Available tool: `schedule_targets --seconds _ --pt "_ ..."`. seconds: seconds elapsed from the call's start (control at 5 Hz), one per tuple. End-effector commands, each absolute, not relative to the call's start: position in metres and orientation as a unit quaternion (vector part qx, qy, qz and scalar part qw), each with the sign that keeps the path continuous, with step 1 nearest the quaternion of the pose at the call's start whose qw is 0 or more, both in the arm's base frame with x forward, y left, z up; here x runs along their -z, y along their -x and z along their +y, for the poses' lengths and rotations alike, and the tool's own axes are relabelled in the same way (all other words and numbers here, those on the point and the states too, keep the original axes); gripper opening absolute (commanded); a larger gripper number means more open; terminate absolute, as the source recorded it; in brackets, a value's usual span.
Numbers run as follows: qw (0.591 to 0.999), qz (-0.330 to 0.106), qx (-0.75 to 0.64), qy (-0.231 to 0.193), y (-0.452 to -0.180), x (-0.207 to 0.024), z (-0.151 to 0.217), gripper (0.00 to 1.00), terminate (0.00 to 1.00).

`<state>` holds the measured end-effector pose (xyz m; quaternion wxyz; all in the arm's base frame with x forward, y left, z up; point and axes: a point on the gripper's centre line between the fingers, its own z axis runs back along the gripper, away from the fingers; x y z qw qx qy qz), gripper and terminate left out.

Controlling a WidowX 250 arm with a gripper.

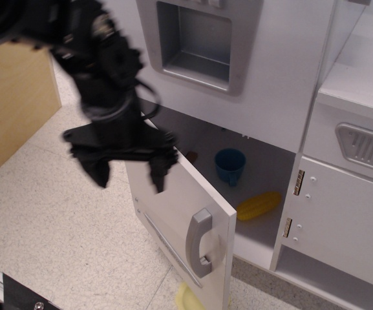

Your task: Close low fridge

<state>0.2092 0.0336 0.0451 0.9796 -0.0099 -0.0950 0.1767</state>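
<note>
Gripper (129,174) spread and empty, blurred, hanging by the outer face of the fridge door (180,226), which swings wide with cup (229,166) and yellow toy (258,205) showing inside; closing not yet done.

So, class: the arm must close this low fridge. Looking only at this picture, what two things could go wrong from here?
1. The gripper hangs open on the outer side of the door, near its hinge edge; a push there may glance off or barely turn it.
2. The grey handle sticks out from the door face, so a sweeping finger might snag on it.
The blue cup and yellow toy sit well inside, so they probably won't block the door.
</note>
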Motion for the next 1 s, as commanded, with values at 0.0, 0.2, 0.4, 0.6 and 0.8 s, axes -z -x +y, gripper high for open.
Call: schedule_targets --seconds 0.0,0.2,0.4,0.6,0.8 --pt "0.979 -0.105 -0.173 -0.029 -0.215 -0.004 0.055 1.0 0.0" --pt "0.977 -0.104 -0.185 -0.02 -0.226 0.012 0.048 1.0 0.0" --pt "0.973 -0.105 -0.205 -0.009 -0.242 0.028 0.037 1.0 0.0" --pt "0.968 -0.106 -0.226 0.001 -0.26 0.037 0.024 1.0 0.0" --pt "0.963 -0.103 -0.248 0.019 -0.279 0.045 0.011 1.0 0.0"
